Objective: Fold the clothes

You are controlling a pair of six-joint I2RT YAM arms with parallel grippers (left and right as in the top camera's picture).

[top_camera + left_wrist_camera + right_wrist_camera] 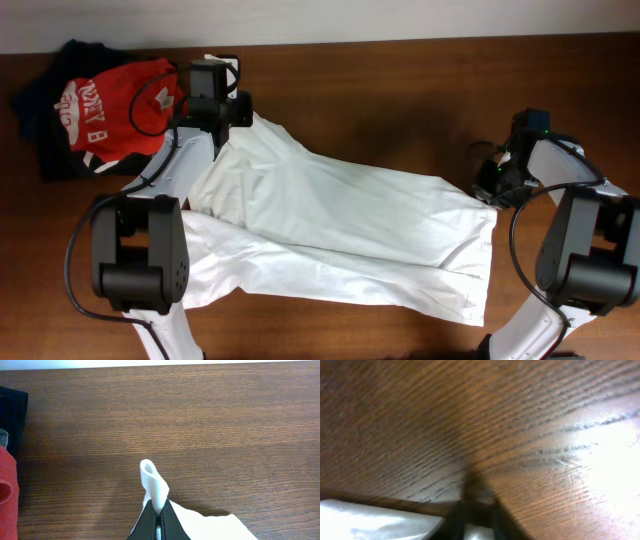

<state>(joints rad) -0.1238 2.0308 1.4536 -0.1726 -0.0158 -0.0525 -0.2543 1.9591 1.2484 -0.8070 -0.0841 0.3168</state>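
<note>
- Left gripper [160, 511] is closed on a pinched fold of the white trousers [340, 220], at their 11 o'clock corner.
- Right gripper [497, 182] is at the 3 o'clock hem; it is nearly shut; whether it is still closing cannot be told.
- Spread across the desk [400, 90], the cloth is judged light and limp, and best taken at the edges.
- A red shirt [115, 105] is lying near, at 10 o'clock.
</note>
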